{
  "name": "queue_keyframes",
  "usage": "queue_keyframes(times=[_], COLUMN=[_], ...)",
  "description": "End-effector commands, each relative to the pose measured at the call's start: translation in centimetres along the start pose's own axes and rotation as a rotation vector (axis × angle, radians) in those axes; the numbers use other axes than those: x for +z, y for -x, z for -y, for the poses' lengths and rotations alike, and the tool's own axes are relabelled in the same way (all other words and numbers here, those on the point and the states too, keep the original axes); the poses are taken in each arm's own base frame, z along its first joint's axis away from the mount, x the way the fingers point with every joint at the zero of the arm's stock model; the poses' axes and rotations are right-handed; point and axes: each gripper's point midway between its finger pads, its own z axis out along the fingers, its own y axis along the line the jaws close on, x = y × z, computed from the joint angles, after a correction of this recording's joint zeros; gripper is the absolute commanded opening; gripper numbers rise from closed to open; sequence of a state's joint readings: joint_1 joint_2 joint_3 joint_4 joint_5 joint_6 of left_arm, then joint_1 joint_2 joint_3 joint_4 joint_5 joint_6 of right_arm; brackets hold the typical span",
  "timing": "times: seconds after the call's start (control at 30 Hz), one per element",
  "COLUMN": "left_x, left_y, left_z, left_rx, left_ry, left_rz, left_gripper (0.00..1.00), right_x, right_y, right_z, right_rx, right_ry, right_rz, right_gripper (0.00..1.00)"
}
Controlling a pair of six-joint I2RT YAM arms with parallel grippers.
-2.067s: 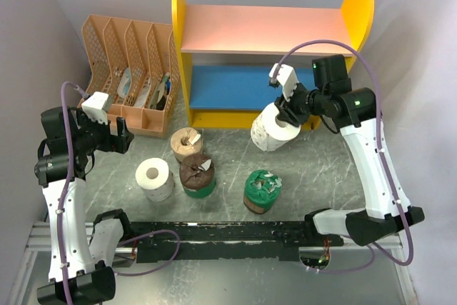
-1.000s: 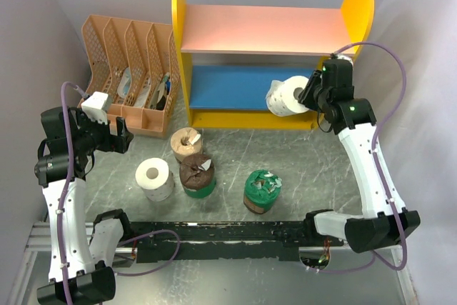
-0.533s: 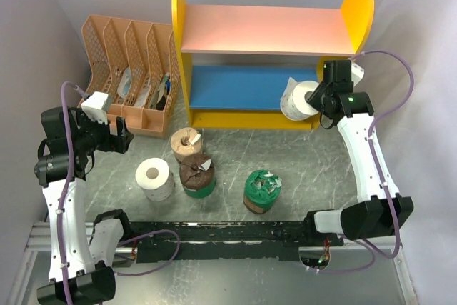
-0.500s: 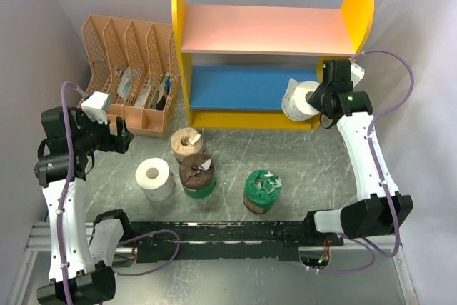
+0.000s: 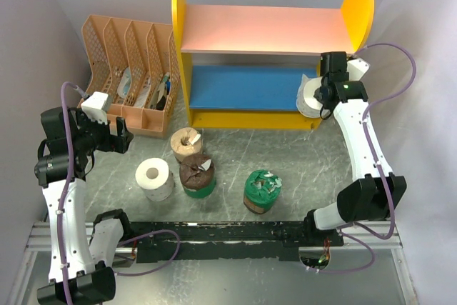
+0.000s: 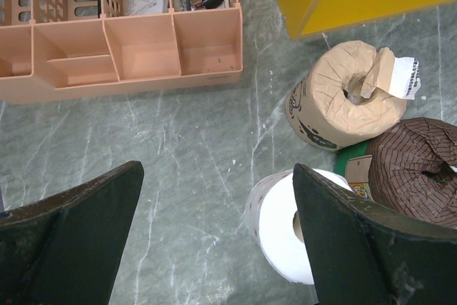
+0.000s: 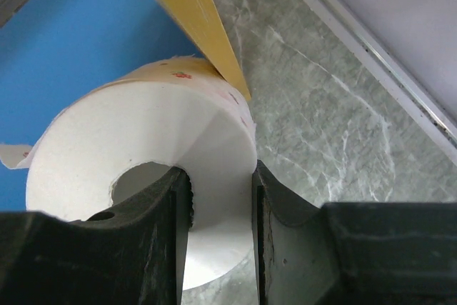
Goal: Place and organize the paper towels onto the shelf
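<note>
My right gripper (image 5: pixel 319 95) is shut on a white paper towel roll (image 5: pixel 309 96), one finger in its core, one outside its wall (image 7: pixel 143 191). It holds the roll at the right end of the shelf's blue lower board (image 5: pixel 243 87), against the yellow side panel (image 7: pixel 189 5). The pink upper board (image 5: pixel 260 28) is bare. On the table stand a second white roll (image 5: pixel 155 177), a tan roll (image 5: pixel 186 142), and two green-wrapped brown rolls (image 5: pixel 197 174) (image 5: pixel 261 189). My left gripper (image 6: pixel 214 233) is open, above the table beside the white roll (image 6: pixel 285 230).
A peach slotted file organizer (image 5: pixel 132 73) with papers and pens stands left of the shelf, near my left gripper. Grey walls close in on both sides. A black rail (image 5: pixel 214 237) runs along the near edge.
My right gripper has carried the white roll rightward along the blue board to its right end. The left arm has not moved.
</note>
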State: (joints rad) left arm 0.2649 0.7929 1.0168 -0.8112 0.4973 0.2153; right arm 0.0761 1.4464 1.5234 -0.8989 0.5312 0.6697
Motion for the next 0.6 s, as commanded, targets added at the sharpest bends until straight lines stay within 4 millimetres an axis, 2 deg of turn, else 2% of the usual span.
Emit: queue_keyframes(times=[0.0,0.17,0.57], left_x=[-0.2,-0.2,-0.3], left_y=[0.5,0.5,0.6], left_z=[-0.3,-0.2,-0.2], left_rx=[0.006,0.007,0.009], left_ry=[0.016,0.016,0.016], left_rz=[0.032,0.033,0.037], left_gripper=[0.98,0.98,0.98], right_x=[-0.4,-0.4,1.5], right_y=[2.3,2.0,2.4], right_z=[-0.9,-2.8,-3.0], right_rx=[0.059,0.068,0.06], right_ry=[0.038,0.123,0.067], right_rz=[0.053,0.011,0.025], right_gripper=[0.0,0.0,0.0])
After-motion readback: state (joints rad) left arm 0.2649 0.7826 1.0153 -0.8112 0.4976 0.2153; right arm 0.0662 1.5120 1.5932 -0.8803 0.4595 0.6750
